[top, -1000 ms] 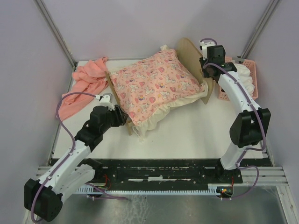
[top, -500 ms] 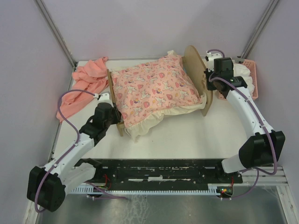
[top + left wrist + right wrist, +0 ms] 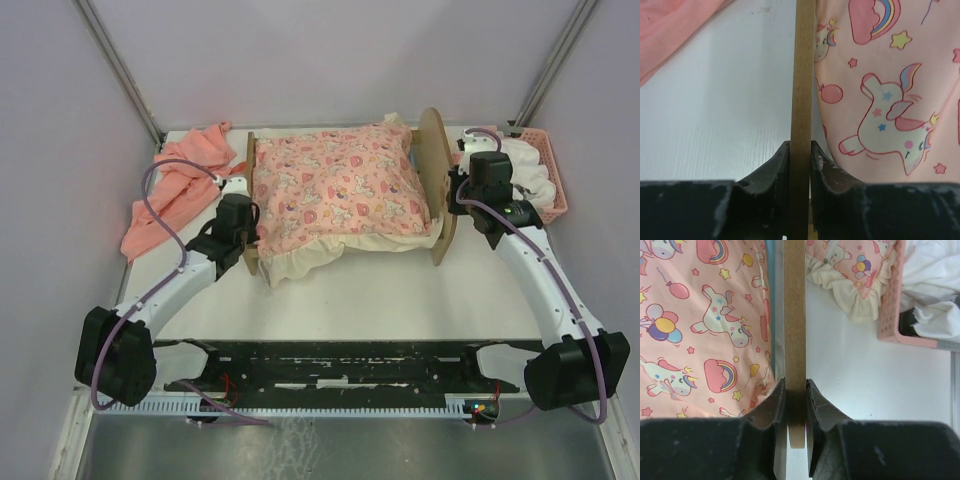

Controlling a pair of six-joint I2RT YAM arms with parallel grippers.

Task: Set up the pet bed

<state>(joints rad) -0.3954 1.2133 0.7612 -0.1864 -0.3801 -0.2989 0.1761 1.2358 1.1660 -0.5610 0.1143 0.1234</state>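
The pet bed [image 3: 438, 150], a light-wood frame, stands square across the far middle of the table. A pink unicorn-print pillow [image 3: 335, 185] with a cream frill fills it. My left gripper [image 3: 244, 212] is shut on the low wooden end board [image 3: 803, 75] at the bed's left end, a finger pressed on each face [image 3: 801, 150]. My right gripper [image 3: 456, 188] is shut on the taller rounded headboard [image 3: 794, 310] at the right end, pinching its edge [image 3: 795, 387]. The pillow [image 3: 705, 315] lies against the inner side of that board. The bed's fabric base is hidden.
A salmon-pink cloth [image 3: 180, 185] lies crumpled at the far left, close to the left arm. A pink plastic basket [image 3: 555, 185] with white cloth [image 3: 525, 172] in it stands at the far right, just behind the right gripper. Grey walls close the back and both sides.
The bed has swung from a slant to square with the table. Both grippers have closed on its end boards, and both arms have moved with it.
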